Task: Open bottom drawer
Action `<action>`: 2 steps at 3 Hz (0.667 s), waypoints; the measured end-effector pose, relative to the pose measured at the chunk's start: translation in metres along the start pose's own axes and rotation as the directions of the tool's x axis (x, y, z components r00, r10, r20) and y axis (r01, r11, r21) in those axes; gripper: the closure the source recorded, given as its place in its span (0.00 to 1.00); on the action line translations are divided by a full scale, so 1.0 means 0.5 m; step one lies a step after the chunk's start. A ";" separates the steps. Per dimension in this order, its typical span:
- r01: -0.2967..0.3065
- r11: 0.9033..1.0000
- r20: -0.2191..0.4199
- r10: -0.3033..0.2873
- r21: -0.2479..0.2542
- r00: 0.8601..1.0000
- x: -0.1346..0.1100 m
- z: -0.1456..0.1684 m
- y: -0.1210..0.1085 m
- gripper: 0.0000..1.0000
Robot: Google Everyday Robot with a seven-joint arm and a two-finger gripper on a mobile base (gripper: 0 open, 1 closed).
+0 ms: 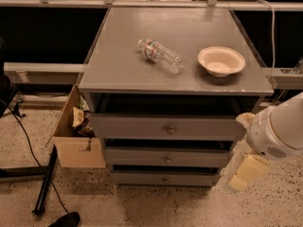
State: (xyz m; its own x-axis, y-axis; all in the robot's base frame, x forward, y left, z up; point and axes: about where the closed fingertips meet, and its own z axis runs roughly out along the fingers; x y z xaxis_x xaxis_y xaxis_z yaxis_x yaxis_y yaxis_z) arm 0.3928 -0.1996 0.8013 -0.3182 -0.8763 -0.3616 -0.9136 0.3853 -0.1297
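Note:
The grey cabinet (118,70) has three grey drawer fronts stacked under its top. The bottom drawer (142,178) is the slimmest front, just above the floor, with a small round metal knob (165,179) at its middle. Dark gaps show above each front. My gripper (244,174) hangs as a cream-coloured piece below the white arm housing (277,131), to the right of the cabinet. It is level with the middle and bottom drawers, beside their right ends, apart from the knob and holding nothing.
A clear plastic water bottle (160,56) lies on the cabinet top beside a cream bowl (221,60). An open cardboard box (78,136) with items stands against the cabinet's left side. A black pole (45,183) and cables lie on the speckled floor at left.

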 end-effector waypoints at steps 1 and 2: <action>0.038 0.999 -0.003 -0.038 -0.005 0.999 0.026 0.044 -0.009 0.00; 0.090 0.996 -0.014 -0.090 0.010 0.996 0.084 0.115 -0.020 0.00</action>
State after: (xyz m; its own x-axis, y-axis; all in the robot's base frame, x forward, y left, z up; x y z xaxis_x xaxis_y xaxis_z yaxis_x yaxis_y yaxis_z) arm 0.4033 -0.2235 0.7342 -0.2379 -0.9114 -0.3358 -0.9362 0.3073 -0.1707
